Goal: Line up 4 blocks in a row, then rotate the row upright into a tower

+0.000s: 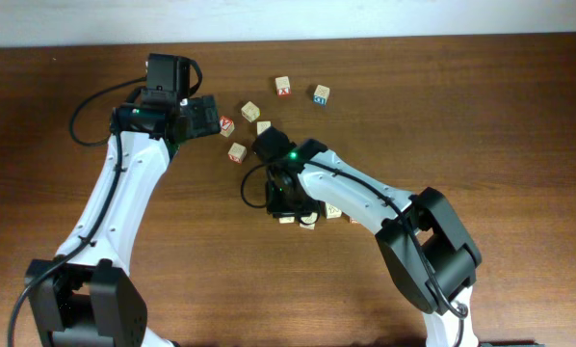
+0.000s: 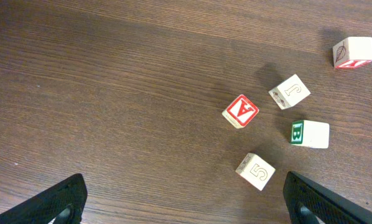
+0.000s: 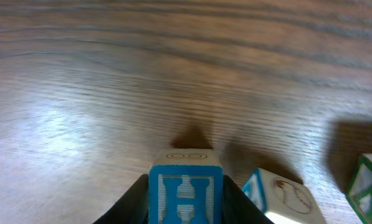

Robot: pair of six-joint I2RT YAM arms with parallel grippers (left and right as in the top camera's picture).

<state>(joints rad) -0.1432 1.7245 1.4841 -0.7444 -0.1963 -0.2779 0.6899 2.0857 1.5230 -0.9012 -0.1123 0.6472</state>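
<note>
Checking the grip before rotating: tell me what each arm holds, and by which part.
The right gripper grips the blue H block by two opposite sides, jaws flanking the lettered face. The left gripper stands open, holding nothing.

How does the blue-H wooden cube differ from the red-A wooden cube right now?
The pale wooden cube with the blue H face is clamped between the right gripper's jaws; the pale wooden cube with the red A face lies free on the brown table. The H squarely faces its wrist camera; the A sits turned diagonally. Both are small lettered cubes.
</note>
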